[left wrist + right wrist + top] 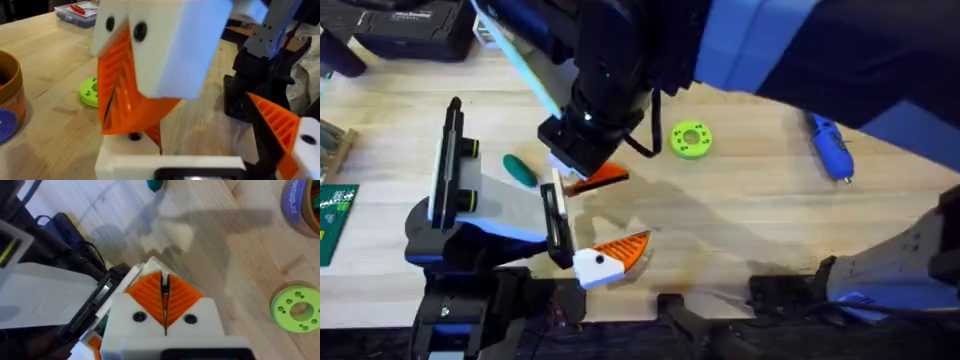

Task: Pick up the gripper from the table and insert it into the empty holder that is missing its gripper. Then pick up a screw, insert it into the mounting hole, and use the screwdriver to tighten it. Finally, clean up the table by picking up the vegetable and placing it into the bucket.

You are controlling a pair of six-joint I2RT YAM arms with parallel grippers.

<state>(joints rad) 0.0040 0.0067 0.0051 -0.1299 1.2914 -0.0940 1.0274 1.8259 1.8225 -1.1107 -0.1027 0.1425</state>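
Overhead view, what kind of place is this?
Probably a robotics workbench: a wooden table with a blue screwdriver, a green circuit board at its edge, and a mounted robot hand.

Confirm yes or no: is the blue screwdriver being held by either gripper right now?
No: in the overhead view the screwdriver lies alone on the table, far from both grippers.

pale wood-grain table [740, 215]; ribbed orange plastic gripper [623, 249]; glossy blue screwdriver [831, 146]
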